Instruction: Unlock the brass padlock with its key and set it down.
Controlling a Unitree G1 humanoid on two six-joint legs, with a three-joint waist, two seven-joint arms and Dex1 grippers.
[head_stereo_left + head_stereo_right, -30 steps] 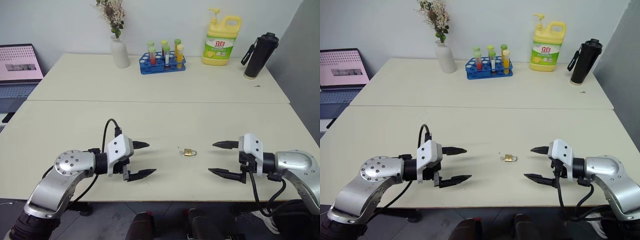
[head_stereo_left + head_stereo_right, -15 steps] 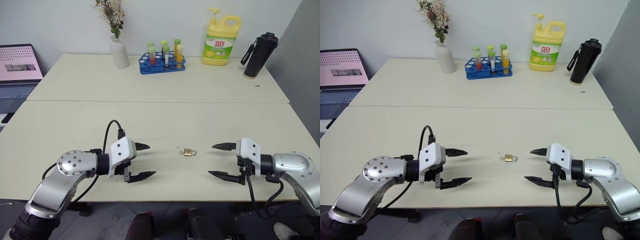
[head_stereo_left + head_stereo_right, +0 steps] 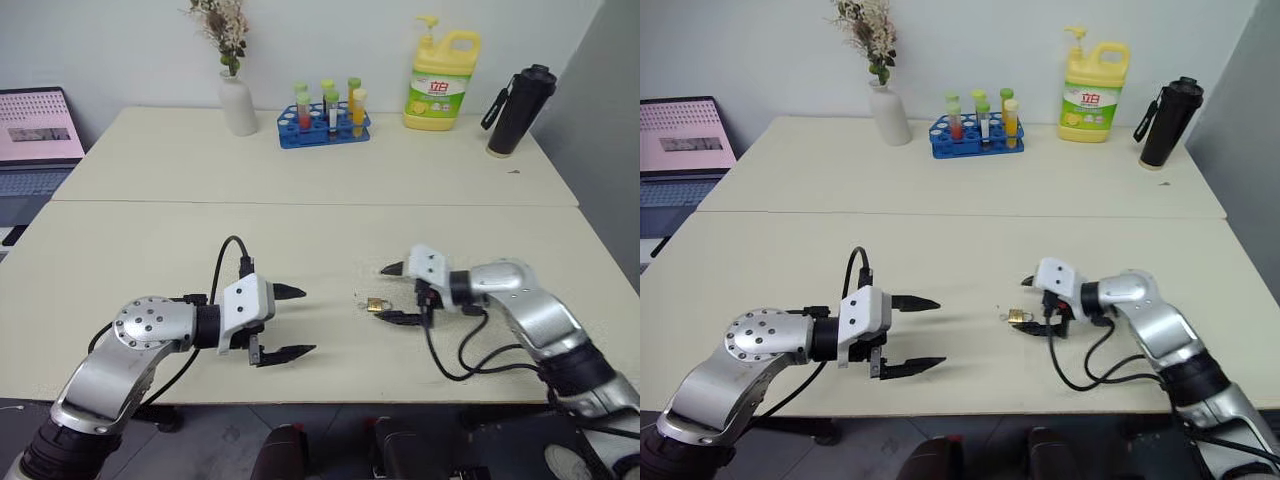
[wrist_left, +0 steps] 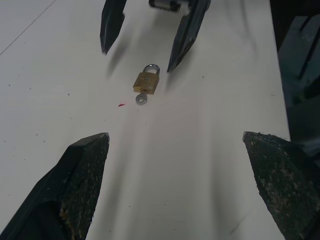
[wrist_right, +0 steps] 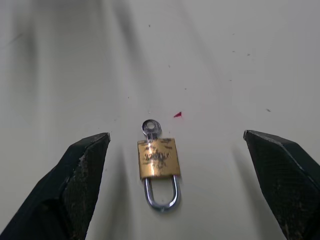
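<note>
brass padlock (image 5: 159,159) lies flat on the cream table (image 3: 150,250), near the front edge, between the two grippers. key (image 5: 150,127) sticks out of its body, shackle end faces the right gripper (image 3: 392,293). right gripper is spread wide, fingertips either side of the lock's shackle end, not touching it. left gripper (image 3: 294,322) also spread wide, empty, well apart from the lock, pointing at it.

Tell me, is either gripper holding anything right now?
Nothing is held. The right gripper stands open around the brass padlock on the table; the left gripper is open too.
</note>
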